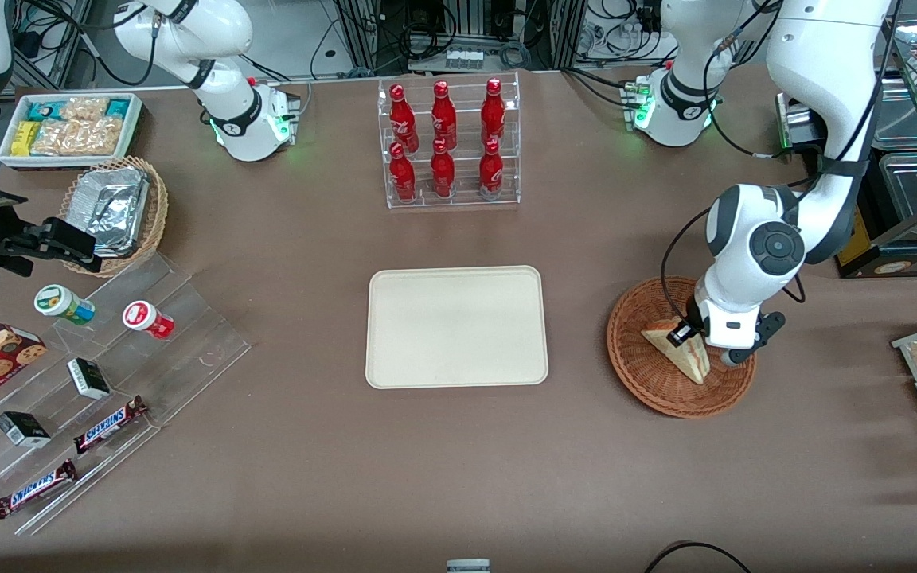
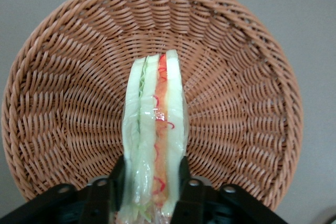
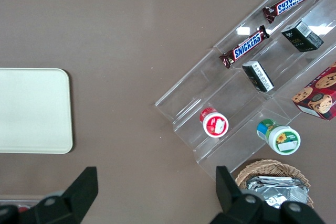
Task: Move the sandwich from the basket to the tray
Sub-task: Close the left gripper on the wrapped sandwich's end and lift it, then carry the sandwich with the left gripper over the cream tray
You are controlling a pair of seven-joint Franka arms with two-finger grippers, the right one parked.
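The sandwich is a pale wedge with a red-orange and green filling edge. It stands on edge inside the reddish-brown wicker basket. My left gripper is down in the basket and shut on the sandwich, one finger on each bread face. In the left wrist view the sandwich sticks out from between the black fingers over the basket's woven floor. I cannot tell whether the sandwich still touches the basket. The cream-white tray lies flat beside the basket, toward the parked arm's end, and holds nothing.
A clear rack of red bottles stands farther from the front camera than the tray. A clear stepped stand with snack bars and cups, a tan basket of foil containers and a white snack bin lie toward the parked arm's end.
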